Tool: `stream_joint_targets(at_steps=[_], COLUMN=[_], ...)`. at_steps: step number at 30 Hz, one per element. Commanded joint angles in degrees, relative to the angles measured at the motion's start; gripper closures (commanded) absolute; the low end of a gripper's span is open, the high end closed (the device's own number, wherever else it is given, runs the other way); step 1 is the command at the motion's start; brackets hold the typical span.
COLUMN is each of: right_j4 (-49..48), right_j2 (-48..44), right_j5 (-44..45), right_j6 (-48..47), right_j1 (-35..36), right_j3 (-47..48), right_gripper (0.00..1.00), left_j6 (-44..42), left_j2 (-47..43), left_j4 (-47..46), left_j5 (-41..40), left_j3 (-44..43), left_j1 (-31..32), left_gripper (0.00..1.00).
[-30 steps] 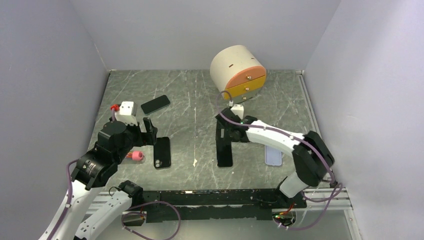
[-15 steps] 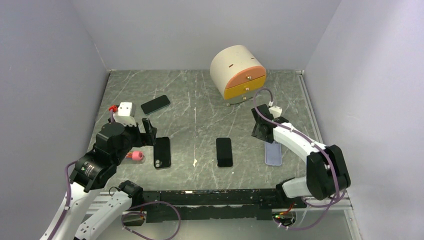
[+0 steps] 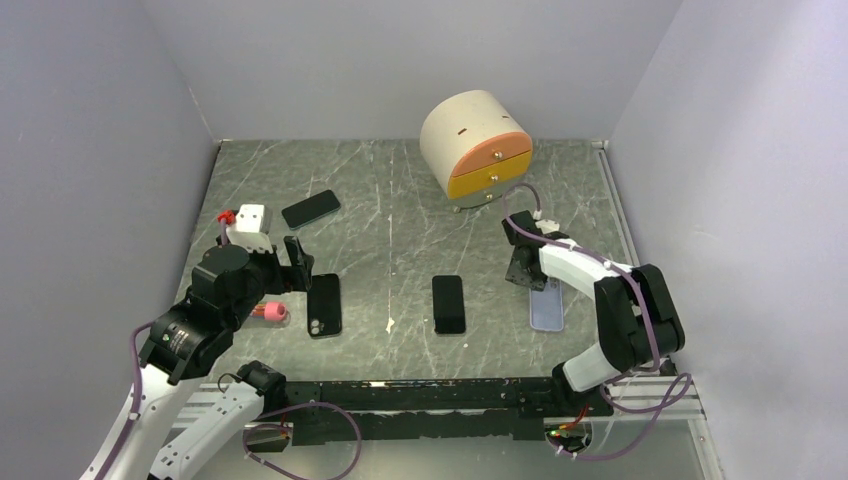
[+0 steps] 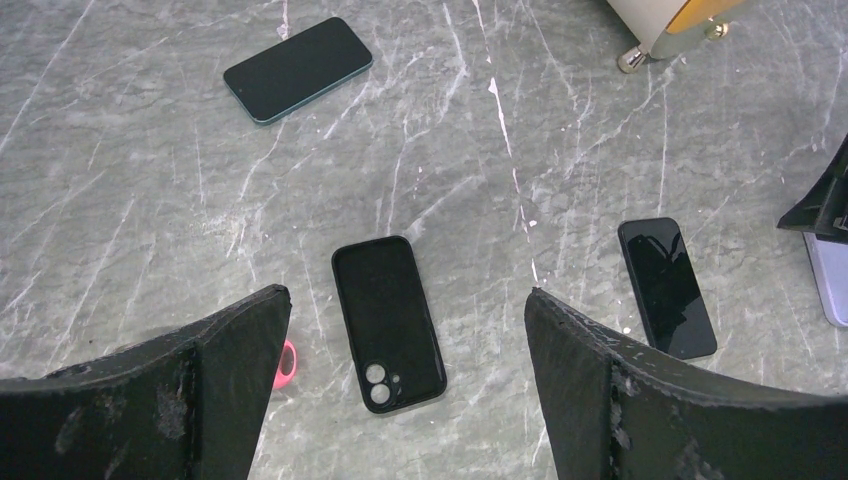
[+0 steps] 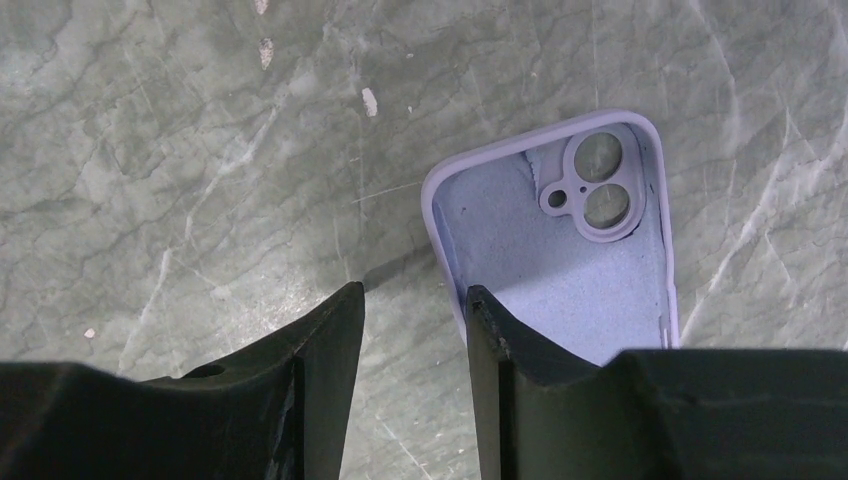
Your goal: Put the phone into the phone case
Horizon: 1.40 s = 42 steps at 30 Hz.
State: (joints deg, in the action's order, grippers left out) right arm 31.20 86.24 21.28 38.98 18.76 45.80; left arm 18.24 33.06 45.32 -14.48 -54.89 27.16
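R gripper (image 5: 412,300) by lilac silicone phone case (image 5: 570,250), jaws narrowly apart, empty.
L gripper (image 4: 400,300) wide open above black phone case (image 4: 388,322), black phone (image 4: 667,288) to its right.

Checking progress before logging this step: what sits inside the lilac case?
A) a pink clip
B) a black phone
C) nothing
C: the lilac case lies open side up with its bare lining and camera cutout showing, and the middle phone lies apart from it.

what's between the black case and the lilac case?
A black phone lies flat between the black case and the lilac case, touching neither; clearest in the top view.
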Motion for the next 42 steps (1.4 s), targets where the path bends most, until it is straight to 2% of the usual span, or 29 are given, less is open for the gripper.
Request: stream_joint_targets(at_steps=[1,4,7,9,13,18,25,29,37,42], right_j4=[-1.6,-1.72,-2.17,-1.97,-0.96,0.39,-5.17,-11.52,-12.32,-14.18], right_j2=[1.13,1.23,0.82,0.63,-1.72,-5.71,-6.43,-1.99,13.13,19.81], right_j5=[0.09,0.27,-0.33,-0.15,1.17,-1.6,-15.16,-20.98,-22.77,-24.13], right_j6=[-1.61,-2.31,-3.01,-3.51,-5.34,-4.29,5.08,10.34,11.67,14.07], right_j1=[-0.92,-1.1,-1.14,-1.1,0.23,4.31,15.27,19.75,28.4,30.42], right_j3=[0.32,0.05,-0.26,-0.06,1.15,3.98,10.13,12.5,24.01,28.15], right_gripper=[0.55,0.58,0.66,0.74,1.0,1.0,1.0,1.0,1.0,1.0], left_j6=[0.06,0.13,0.1,0.16,0.21,0.38,0.92,1.09,0.94,1.27], left_j2=[-0.63,-0.68,-0.78,-0.72,-0.71,-0.87,-1.44,-1.34,-1.43,-1.08], left_j4=[-0.8,-0.67,-0.84,-0.85,-0.8,-0.63,0.33,0.58,0.47,0.97], left_j5=[-0.68,-0.81,-0.73,-0.77,-0.97,-1.61,-4.84,-5.15,-4.7,-5.34], left_j3=[-0.39,-0.39,-0.26,-0.34,-0.39,-0.48,-0.83,-0.98,-0.98,-1.22], left_j1=[0.14,0.13,0.18,0.13,0.18,0.12,0.18,0.15,0.17,0.18], left_gripper=[0.08,0.08,0.08,0.09,0.09,0.09,0.11,0.11,0.06,0.06])
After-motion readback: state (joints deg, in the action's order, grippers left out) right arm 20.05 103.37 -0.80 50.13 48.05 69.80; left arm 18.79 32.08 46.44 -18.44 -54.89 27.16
